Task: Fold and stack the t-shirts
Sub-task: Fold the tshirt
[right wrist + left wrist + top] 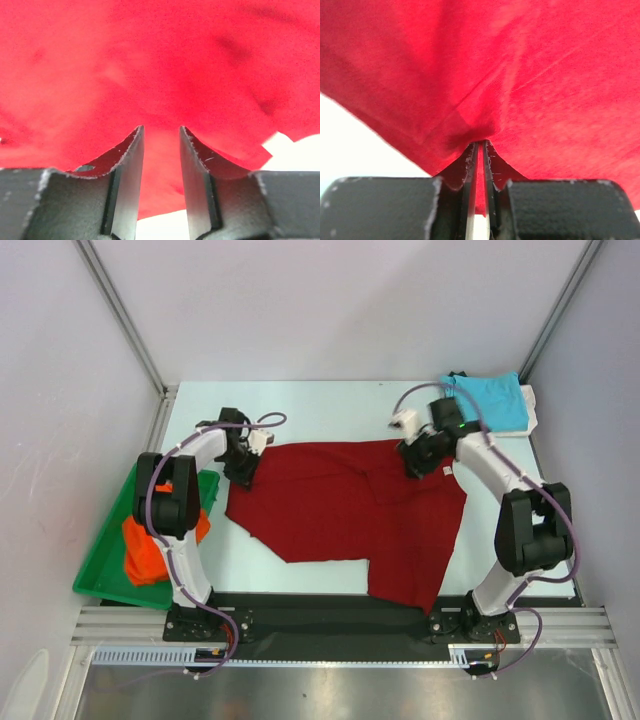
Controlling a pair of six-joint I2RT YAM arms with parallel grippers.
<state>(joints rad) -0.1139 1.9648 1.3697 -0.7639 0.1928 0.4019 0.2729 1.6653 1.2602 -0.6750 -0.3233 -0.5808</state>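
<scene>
Beneath left arm: bright orange cloth t-shirt point(146, 543), partly hidden, crumpled in green plastic tray point(108, 575).
Table centre: large dark red cloth t-shirt point(340, 505), spread out.
Far right corner: turquoise cloth t-shirt point(490, 400), folded.
Left gripper point(243, 466): pinched together on dark red t-shirt's left edge.
Right gripper point(418, 461): fingers held apart over its far right part.

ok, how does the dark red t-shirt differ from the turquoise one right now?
The dark red t-shirt lies spread over the middle of the table; the turquoise t-shirt is a compact folded block at the far right corner. The red one covers far more area. The left end effector pinches the red one's edge; no end effector is at the turquoise one. Both are plain-coloured cloth.
</scene>
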